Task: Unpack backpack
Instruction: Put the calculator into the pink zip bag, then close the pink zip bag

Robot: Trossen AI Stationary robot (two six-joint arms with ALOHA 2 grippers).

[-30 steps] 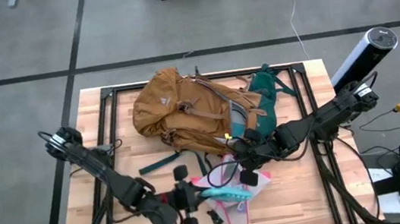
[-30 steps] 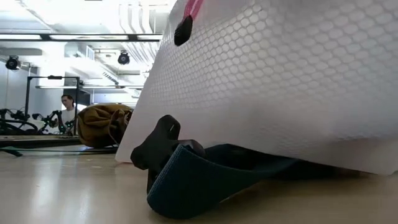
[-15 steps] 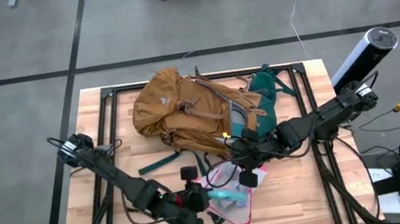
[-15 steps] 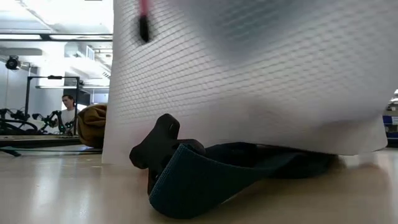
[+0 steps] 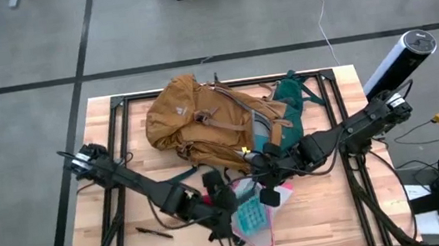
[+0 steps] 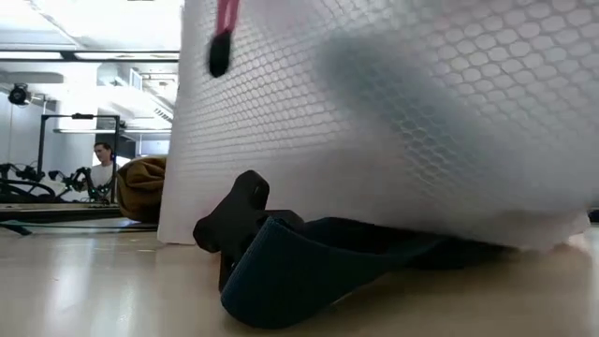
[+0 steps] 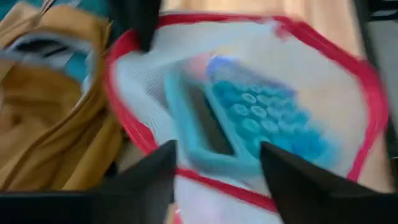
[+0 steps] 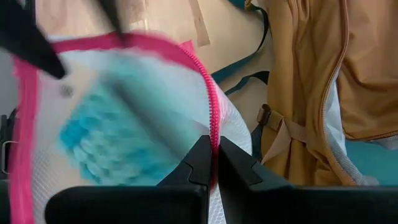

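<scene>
Right wrist view: right gripper [image 8: 212, 163] fingers clamped on pouch [image 8: 124, 118] zip edge beside backpack [image 5: 202, 121]; left gripper [image 7: 214, 165] fingers apart.

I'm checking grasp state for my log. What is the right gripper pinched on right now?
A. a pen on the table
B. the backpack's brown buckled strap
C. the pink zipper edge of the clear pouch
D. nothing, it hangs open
C: in the right wrist view the right gripper has its fingers closed on the pink zipper edge of the pouch, beside the backpack.
</scene>
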